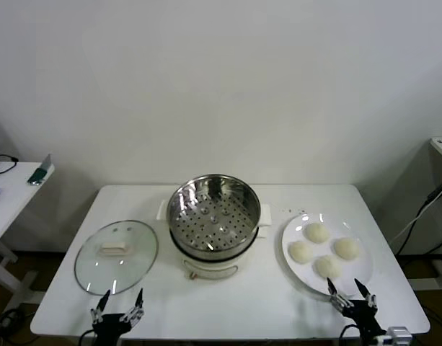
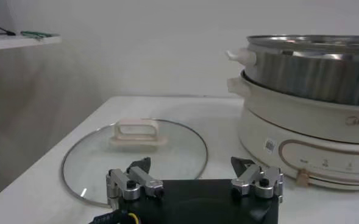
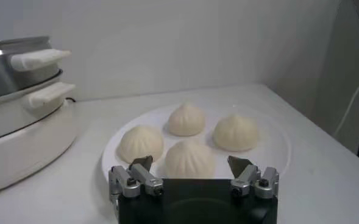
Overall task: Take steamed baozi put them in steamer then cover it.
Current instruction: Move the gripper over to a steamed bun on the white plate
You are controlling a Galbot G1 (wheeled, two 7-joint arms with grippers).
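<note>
steamer (image 1: 213, 223) uncovered, lid (image 1: 116, 255) beside it

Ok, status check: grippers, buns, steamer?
Left gripper and right gripper open, empty, at the table's near edge. Four buns on plate. Steamer uncovered, lid beside it.

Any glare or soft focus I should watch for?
Head view: mirror reflections on the steamer wall, sheen on the glass lid. Left wrist view: lid rim glints. Right wrist view: baozi evenly lit, faint shadows; steamer edge slightly soft.
</note>
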